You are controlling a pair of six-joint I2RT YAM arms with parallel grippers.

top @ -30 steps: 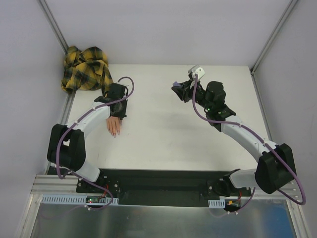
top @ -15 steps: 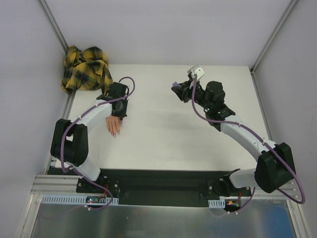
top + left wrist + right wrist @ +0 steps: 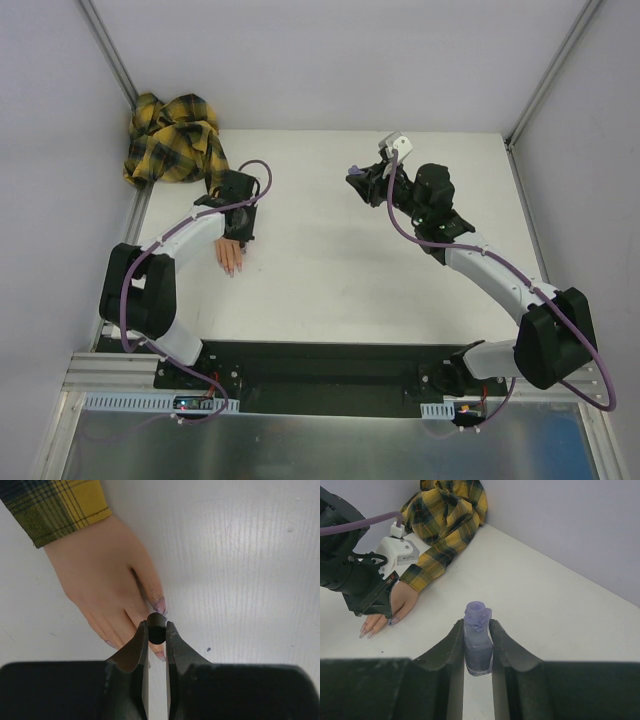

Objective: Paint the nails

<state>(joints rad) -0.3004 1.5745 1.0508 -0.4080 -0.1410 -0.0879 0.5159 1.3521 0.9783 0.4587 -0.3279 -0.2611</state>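
Now the left gripper [image 3: 156, 626] pinches a black cap [image 3: 156, 635] over the nails [image 3: 159, 604]. The right gripper [image 3: 478, 626] squeezes a purple bottle [image 3: 478, 652].

Two black-and-white robot arms, the left arm [image 3: 185, 232] and the right arm [image 3: 495, 272], are arching over the one white tabletop [image 3: 330, 260]. One flesh-coloured fake hand [image 3: 107, 575] in one yellow-black plaid sleeve [image 3: 172, 137] is lying there. One small purple open-necked bottle [image 3: 478, 647] and one small round black cap [image 3: 156, 634] are showing. Two purplish-pink nails [image 3: 159, 604] are showing clearly; the rest I cannot count.
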